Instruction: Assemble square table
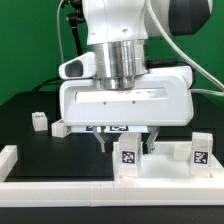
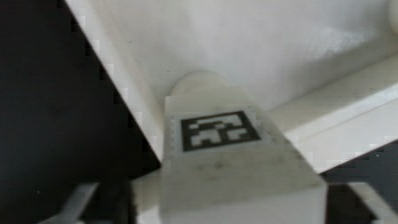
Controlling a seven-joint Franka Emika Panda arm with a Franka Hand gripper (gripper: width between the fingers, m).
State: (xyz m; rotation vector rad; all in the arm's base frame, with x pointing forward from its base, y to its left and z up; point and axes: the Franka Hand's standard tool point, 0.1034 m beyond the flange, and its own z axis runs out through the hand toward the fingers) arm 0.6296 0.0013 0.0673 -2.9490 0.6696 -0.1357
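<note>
A white leg (image 2: 222, 150) with a black-and-white tag stands between my fingers in the wrist view. My gripper (image 2: 224, 208) straddles it, and a dark gap shows between each finger and the leg's sides. The white square table top (image 2: 267, 45) lies right behind the leg, with its raised rim running past it. In the exterior view my gripper (image 1: 127, 142) hangs low over the same tagged leg (image 1: 129, 155) at the front. A second tagged leg (image 1: 200, 150) stands at that view's right, on the table top (image 1: 168, 166).
Two small white legs (image 1: 40, 122) (image 1: 62, 128) lie on the black table at the exterior view's left. A long low white border rail (image 1: 90, 190) runs along the front, with a raised end (image 1: 8, 158) at the left.
</note>
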